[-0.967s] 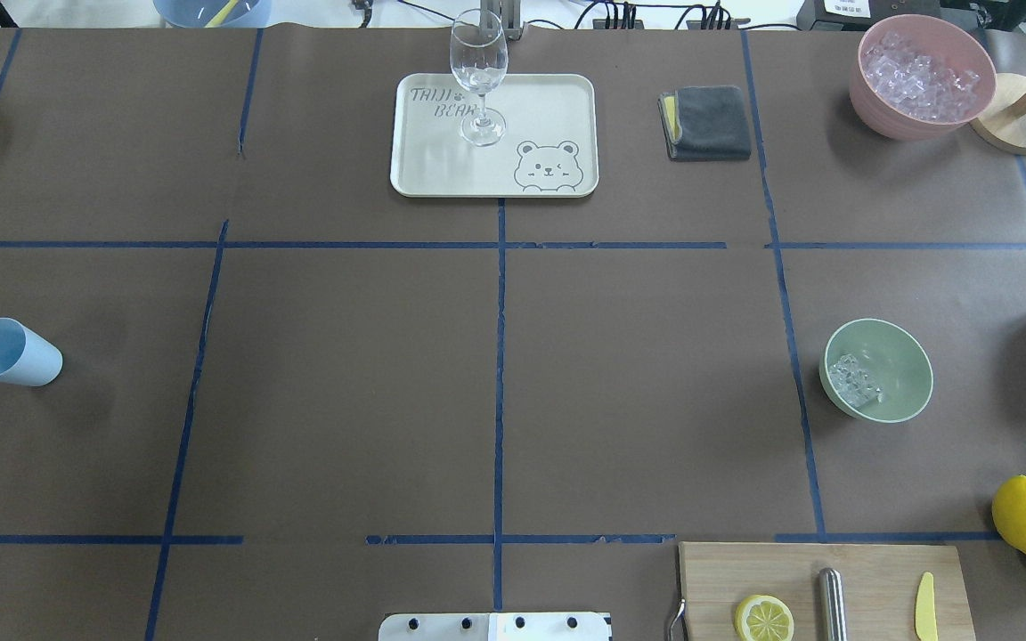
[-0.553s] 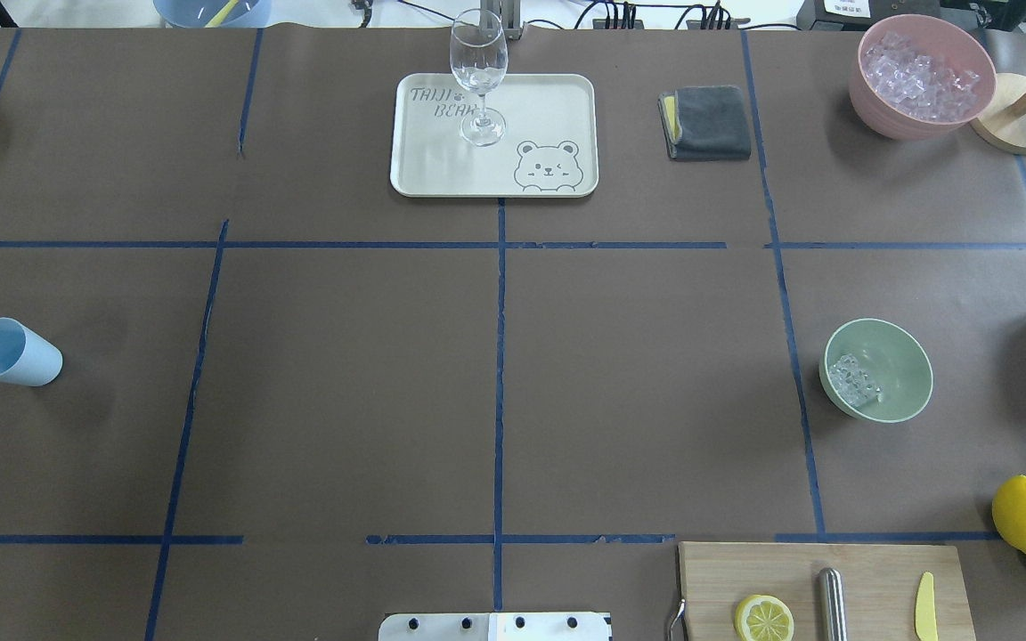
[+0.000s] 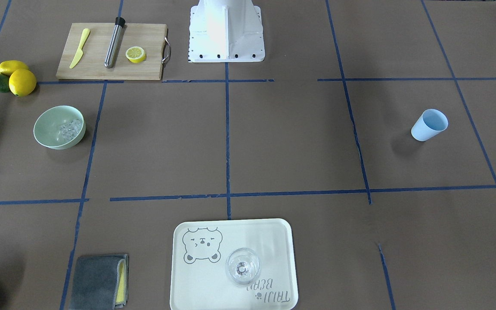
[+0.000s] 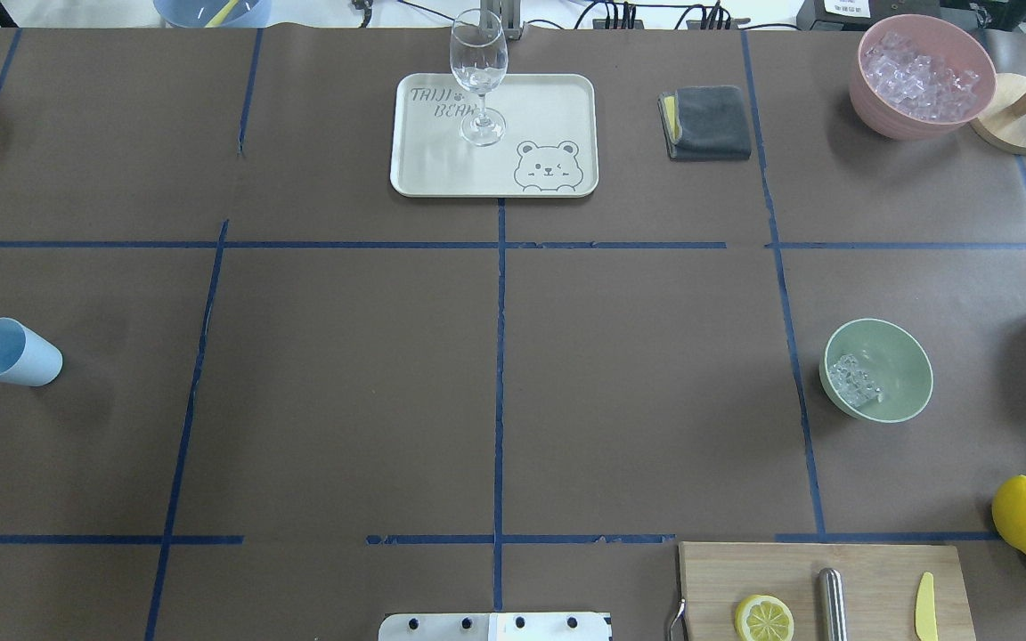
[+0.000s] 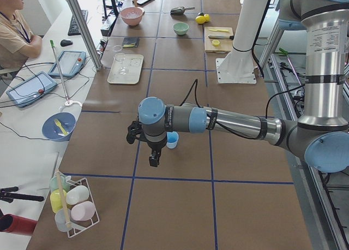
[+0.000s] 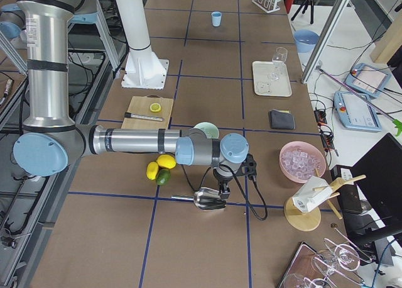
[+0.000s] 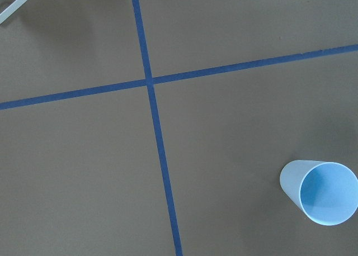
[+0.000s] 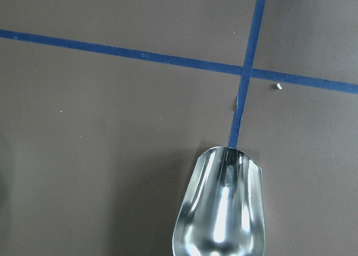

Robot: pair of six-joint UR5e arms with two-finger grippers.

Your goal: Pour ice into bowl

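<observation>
Mint-green and matte, the bowl (image 3: 44, 129) stands upright on the brown desk (image 3: 274, 142) in the front-facing view. The ice (image 3: 69, 128) is heaped against one side of its inside. A light blue cup (image 3: 429, 125) stands well apart, across the desk.

From overhead, the bowl sits in the right half, between a pink container (image 4: 871, 105) of whitish cubes farther back and a wooden cutting board (image 4: 878, 570) near the robot. The ice lies against the bowl's left inner wall.

From the left end, the left claw (image 5: 154, 158) hangs fingers-down above the desk, just beside the cup. I cannot tell whether it is released or clenched.

From the right end, the right claw (image 6: 223, 188) hangs low over a metal scoop (image 6: 207, 200) that lies on the desk near the lemons (image 6: 166, 161). Its grip cannot be told either. The bowl peeps out just beyond the arm.

The left wrist view shows the cup upright at lower right, apart from a cross of blue tape (image 7: 151, 83).

The right wrist view shows the scoop's shiny hollow at the bottom edge, its tip touching a tape line.
</observation>
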